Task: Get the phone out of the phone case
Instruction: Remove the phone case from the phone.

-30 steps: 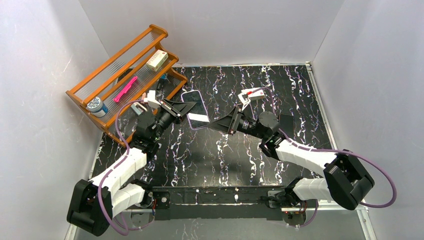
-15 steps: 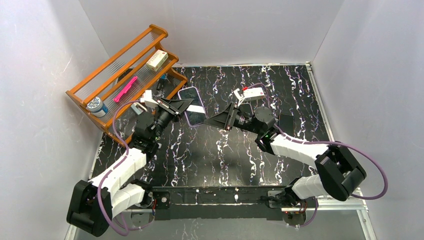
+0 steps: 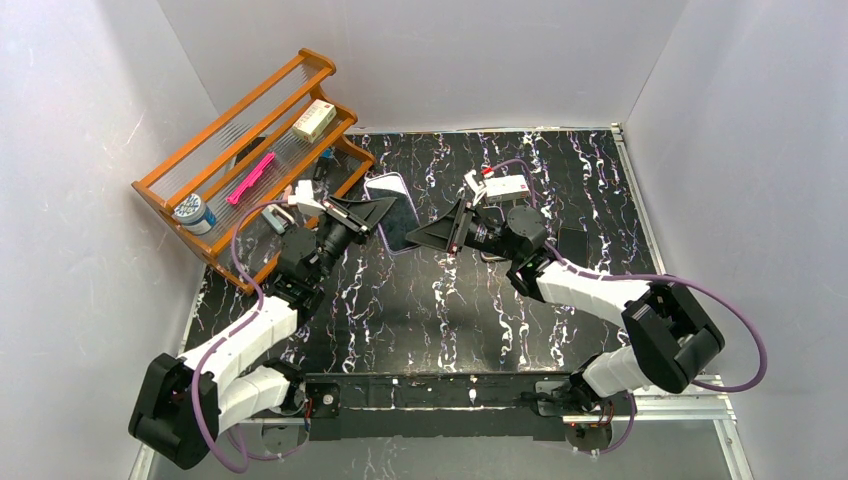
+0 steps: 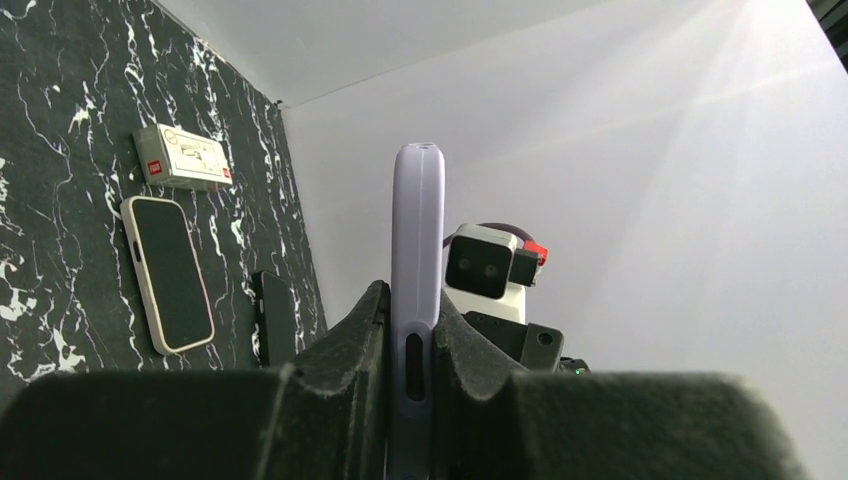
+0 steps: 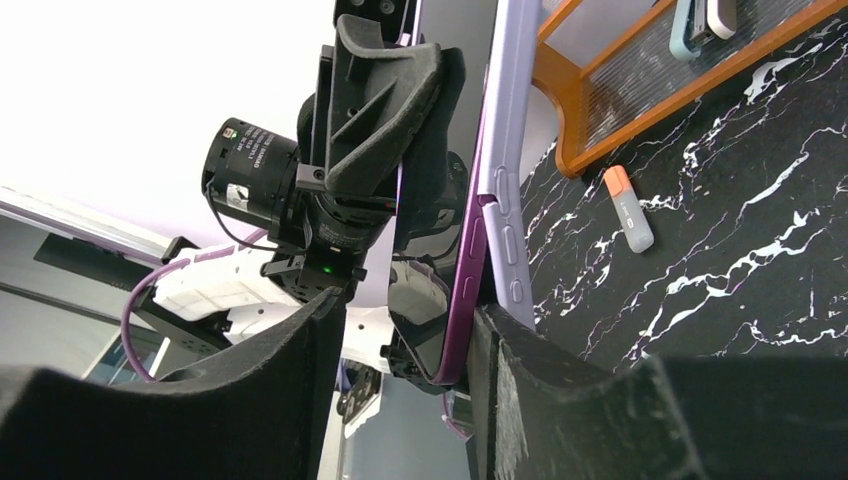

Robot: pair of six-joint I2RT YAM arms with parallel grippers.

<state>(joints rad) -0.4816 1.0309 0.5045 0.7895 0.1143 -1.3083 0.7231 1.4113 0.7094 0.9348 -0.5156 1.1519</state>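
Observation:
My left gripper [image 3: 372,213] is shut on a lilac phone case [image 3: 384,182] and holds it upright above the table; in the left wrist view the case [image 4: 418,230] stands edge-on between my fingers [image 4: 365,325]. In the right wrist view the purple phone [image 5: 462,290] is partly parted from the lilac case [image 5: 505,170] at its near corner. My right gripper [image 5: 412,312] is open around that corner, with its right finger [image 5: 560,400] against the phone and case and its left finger well clear. From above, the right gripper [image 3: 428,236] is at the phone's [image 3: 400,216] lower edge.
A wooden rack [image 3: 240,130] with small items stands at the back left. On the table lie a beige-cased phone [image 4: 168,272], a black phone [image 4: 275,318], a white box [image 3: 508,187] and an orange USB stick [image 5: 628,208].
My right gripper has moved left and up to the phone's lower corner. My left gripper has barely moved and holds the cased phone at much the same angle.

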